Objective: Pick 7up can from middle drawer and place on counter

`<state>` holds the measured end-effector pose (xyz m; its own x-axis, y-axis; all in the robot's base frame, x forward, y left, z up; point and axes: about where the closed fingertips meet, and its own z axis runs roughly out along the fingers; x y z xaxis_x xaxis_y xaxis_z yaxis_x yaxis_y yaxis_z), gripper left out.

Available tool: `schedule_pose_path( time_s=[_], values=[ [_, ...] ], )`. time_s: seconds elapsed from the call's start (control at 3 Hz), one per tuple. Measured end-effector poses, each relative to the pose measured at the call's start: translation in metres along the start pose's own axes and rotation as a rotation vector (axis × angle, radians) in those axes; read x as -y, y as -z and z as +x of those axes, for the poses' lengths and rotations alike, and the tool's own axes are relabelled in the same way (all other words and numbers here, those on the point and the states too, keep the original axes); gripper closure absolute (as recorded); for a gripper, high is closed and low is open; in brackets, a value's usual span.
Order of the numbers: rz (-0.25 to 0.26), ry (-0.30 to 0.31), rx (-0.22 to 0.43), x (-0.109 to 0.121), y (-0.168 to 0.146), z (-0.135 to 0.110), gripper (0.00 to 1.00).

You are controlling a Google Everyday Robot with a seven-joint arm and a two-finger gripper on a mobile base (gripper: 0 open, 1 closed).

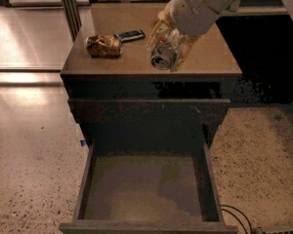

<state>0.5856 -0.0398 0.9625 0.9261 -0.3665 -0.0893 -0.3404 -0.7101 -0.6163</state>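
I have the can (162,60) clenched in the pincer (165,48), the fingers wrapped round its body from above. The can is out of the drawer (146,191), whose floor lies bare below, and it hangs over the front part of the table (212,57), close to the front edge. What matters for my next move is how the can sits against that top. Its long axis is tipped well over, not upright: one round end faces out toward the front and a little down, and the other end is tucked under the pincer. I cannot tell whether its lower side touches the table or hangs just clear. As I judge it, I must turn the wrist to bring the axis upright, or accept laying the can on its side, where it may roll toward the edge. The snack bag (103,46) and the phone (132,34) lie well apart to the left, out of my way
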Motion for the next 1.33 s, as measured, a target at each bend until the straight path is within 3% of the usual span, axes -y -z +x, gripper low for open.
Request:
schedule_pose_path(
  time_s=[0.33, 0.67, 1.0, 1.33],
  values=[
    [-0.065, -0.07, 0.026, -0.006, -0.026, 0.054, 1.0],
    [-0.084, -0.148, 0.082, -0.01, -0.066, 0.097, 1.0],
    [-0.015, -0.156, 0.032, 0.003, -0.067, 0.123, 1.0],
    [-0.005, -0.164, 0.028, 0.002, -0.071, 0.124, 1.0]
  ],
)
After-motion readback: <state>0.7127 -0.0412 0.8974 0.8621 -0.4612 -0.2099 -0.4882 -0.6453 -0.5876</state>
